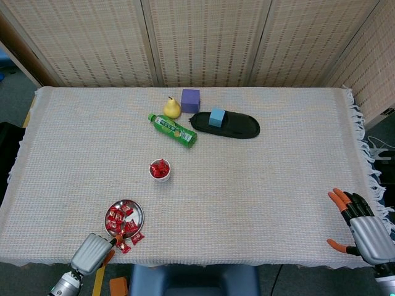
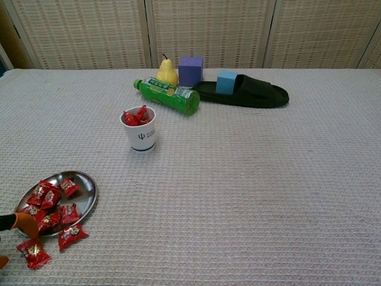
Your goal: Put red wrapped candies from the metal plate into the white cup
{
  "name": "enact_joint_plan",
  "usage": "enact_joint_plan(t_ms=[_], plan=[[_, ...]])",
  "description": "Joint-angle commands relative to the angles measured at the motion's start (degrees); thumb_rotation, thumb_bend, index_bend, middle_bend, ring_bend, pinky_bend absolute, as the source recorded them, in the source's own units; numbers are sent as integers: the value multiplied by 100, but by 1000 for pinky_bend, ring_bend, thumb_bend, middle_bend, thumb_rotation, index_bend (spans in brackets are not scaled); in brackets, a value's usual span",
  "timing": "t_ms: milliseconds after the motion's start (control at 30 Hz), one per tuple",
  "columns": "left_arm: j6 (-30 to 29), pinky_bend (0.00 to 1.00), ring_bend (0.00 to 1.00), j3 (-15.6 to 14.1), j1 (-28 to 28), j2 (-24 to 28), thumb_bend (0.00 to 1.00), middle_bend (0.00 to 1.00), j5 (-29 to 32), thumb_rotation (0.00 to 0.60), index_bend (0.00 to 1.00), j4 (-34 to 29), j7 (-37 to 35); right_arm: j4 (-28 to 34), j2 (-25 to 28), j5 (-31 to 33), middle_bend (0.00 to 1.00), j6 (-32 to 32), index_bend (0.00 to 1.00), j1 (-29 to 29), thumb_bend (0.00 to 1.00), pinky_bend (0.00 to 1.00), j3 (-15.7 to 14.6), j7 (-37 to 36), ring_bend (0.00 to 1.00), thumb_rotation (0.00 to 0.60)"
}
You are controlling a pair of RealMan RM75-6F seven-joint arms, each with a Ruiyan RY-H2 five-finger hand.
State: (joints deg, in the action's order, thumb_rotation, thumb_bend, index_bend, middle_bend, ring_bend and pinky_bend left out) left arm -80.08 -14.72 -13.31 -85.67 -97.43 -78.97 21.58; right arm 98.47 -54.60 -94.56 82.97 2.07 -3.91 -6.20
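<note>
- The white cup (image 2: pixel 139 133) is standing upright on the desk (image 1: pixel 278 185), mouth up, and it is already showing several red candies (image 2: pixel 136 115) heaped above its rim, so part of the job looks done.
- The metal plate (image 2: pixel 85 192) is lying flat near the desk's front left edge, well apart from the cup, and it is still carrying a cluster of wrapped candies (image 2: pixel 49 201); two strays (image 2: pixel 34 252) are lying on the cloth just beside its near rim. By my reading, a good share remains to move.
- The candies are flat packets pointing every way; no common long axis is showing.
- The left hand (image 1: pixel 91 253) is hovering at the desk edge just short of the plate; orange fingertips (image 2: pixel 24 222) are reaching toward the strays, but whether they are pinching anything I cannot tell.
- The right hand (image 1: pixel 364 227) is resting far right, fingers (image 1: pixel 340 198) spread, holding nothing.
</note>
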Motion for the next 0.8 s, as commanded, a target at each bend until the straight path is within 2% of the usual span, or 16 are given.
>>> enact_joint_plan(t_ms=[33, 300, 567, 800], plan=[[-42, 1000, 893, 28, 65, -62, 427, 937, -89, 600, 374, 83, -4, -7, -1, 4, 0, 17, 0, -10, 15, 6, 2, -8, 0, 600], [-70, 1000, 894, 61, 165, -93, 428, 937, -243, 600, 384, 156, -69, -9, 1, 3, 0, -7, 0, 3, 15, 6, -4, -7, 0, 600], [-102, 1000, 894, 112, 184, -115, 428, 937, -411, 600, 335, 223, -246, -1, -2, 23, 0, -16, 0, 4, 15, 6, 0, 7, 0, 600], [94, 1000, 893, 71, 175, -157, 423, 937, -507, 600, 350, 226, -238, -1, -2, 28, 0, -23, 0, 9, 15, 6, 0, 9, 0, 600]])
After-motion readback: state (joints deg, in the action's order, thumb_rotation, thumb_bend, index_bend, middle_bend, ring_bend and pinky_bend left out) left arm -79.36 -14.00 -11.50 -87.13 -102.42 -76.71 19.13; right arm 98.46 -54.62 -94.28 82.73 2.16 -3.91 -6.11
